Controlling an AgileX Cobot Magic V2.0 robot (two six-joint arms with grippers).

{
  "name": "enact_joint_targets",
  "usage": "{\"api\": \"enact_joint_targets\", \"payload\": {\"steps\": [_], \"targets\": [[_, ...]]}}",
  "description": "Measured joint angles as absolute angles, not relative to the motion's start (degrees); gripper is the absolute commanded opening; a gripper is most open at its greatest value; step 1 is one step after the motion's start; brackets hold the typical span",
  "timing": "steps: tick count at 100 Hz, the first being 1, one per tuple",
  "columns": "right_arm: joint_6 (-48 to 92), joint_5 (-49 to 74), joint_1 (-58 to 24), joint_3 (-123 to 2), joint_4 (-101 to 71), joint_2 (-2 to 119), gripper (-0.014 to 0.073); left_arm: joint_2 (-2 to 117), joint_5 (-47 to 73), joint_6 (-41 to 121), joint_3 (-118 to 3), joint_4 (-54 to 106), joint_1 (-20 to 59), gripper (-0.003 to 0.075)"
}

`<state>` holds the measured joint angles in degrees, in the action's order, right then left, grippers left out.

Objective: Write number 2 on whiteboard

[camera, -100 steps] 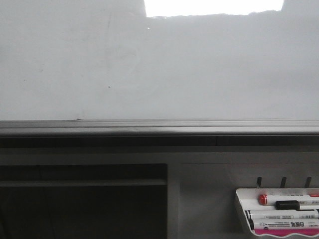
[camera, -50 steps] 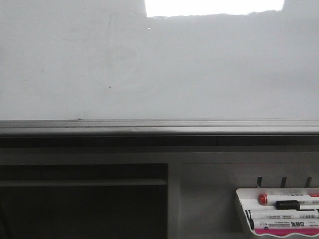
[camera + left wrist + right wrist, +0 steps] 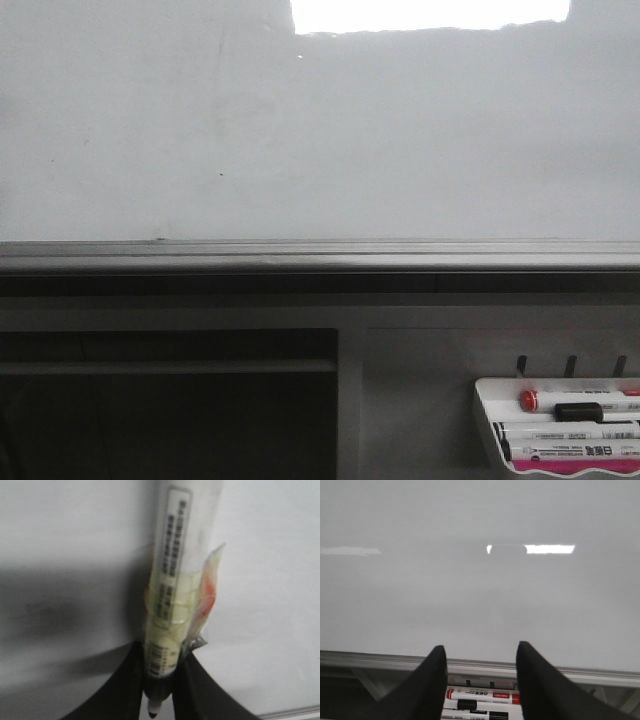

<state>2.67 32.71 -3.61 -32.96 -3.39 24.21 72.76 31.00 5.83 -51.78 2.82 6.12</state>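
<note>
Pale glossy whiteboard (image 3: 400, 140) filling the background, bare, no number 2 drawn yet; left gripper (image 3: 159, 680) clamped on a taped marker (image 3: 172, 580), tip down; right gripper (image 3: 480, 680) open, empty, above a tray of markers (image 3: 480, 696). Best pressed lightly, square to the board; label print too blurred to read.

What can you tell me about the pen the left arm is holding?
The marker is a pale, whitish tube with a printed label strip along its body. Yellowish, crinkled clear tape with a reddish patch wraps its lower part. Its dark nib end sits between the black fingers of the left end effector, which grip it. The whiteboard is behind it; contact is unclear.
</note>
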Motion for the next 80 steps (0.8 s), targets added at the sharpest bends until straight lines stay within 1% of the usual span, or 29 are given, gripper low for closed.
{"api": "enact_joint_targets", "payload": {"steps": [16,25,54,72,80], "targets": [[3.05,35.55,-3.61,-35.48,-4.77,26.95,0.0288,70.06,35.18,11.5,-52.14,2.82,11.43,-0.002],[6.48,38.64,-3.61,-37.74,-7.07,30.3,0.0288,68.17,39.59,15.19,-52.96,2.82,15.37,-0.002],[33.17,50.88,-3.61,-45.0,-29.85,45.46,0.0288,66.73,54.99,25.45,-56.49,6.24,30.5,-0.002],[45.52,60.93,-3.87,-51.25,-38.11,55.12,0.0288,66.73,57.95,27.44,-58.65,9.05,40.15,-0.002],[49.7,64.62,-6.16,-54.04,-38.84,59.35,0.0288,66.73,59.05,27.66,-59.53,9.29,43.38,-0.002]]}}
